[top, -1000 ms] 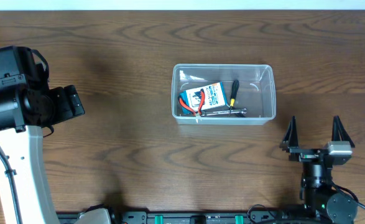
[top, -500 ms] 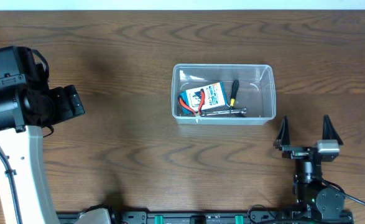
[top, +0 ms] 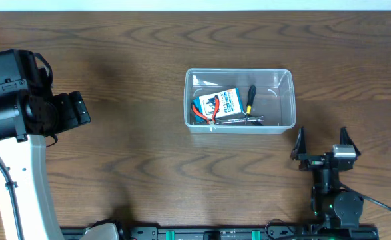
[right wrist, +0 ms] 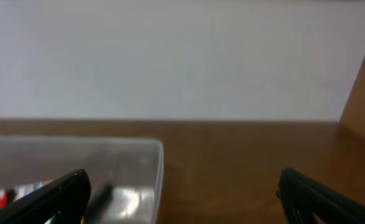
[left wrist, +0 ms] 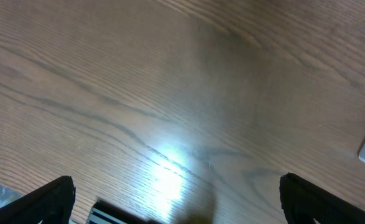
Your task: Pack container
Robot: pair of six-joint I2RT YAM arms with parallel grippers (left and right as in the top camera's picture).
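**Desk:** What are the right fingers doing?

**Operator:** On my right wrist feed, the right gripper is spread wide. Its two black fingers sit one in each lower corner, and I see nothing held between them. Past the tips is the clear rectangular plastic container, with its near right corner just ahead and to the left. From overhead, that gripper sits off the container's front right corner, near it but apart.

**Desk:** And the left side?

**Operator:** The left gripper is also wide open and empty. Its dark fingertips are at the bottom corners of my left wrist view, with only bare wood and a patch of glare between them. A sliver of the container's edge shows at the far right of that view. Overhead, the left arm is at the left edge of the dark brown wooden table, well apart from the container.

**Desk:** Where's the container, and what's in it?

**Operator:** It sits upright, a little right of the table's middle. Inside, I can see a blue-and-white printed card pack lying flat, with red-handled pliers against its left side. A screwdriver with a black-and-yellow handle lies just right of the pack. A slim silver metal tool lies along the near wall. I can't tell from here whether the pliers belong to the pack.
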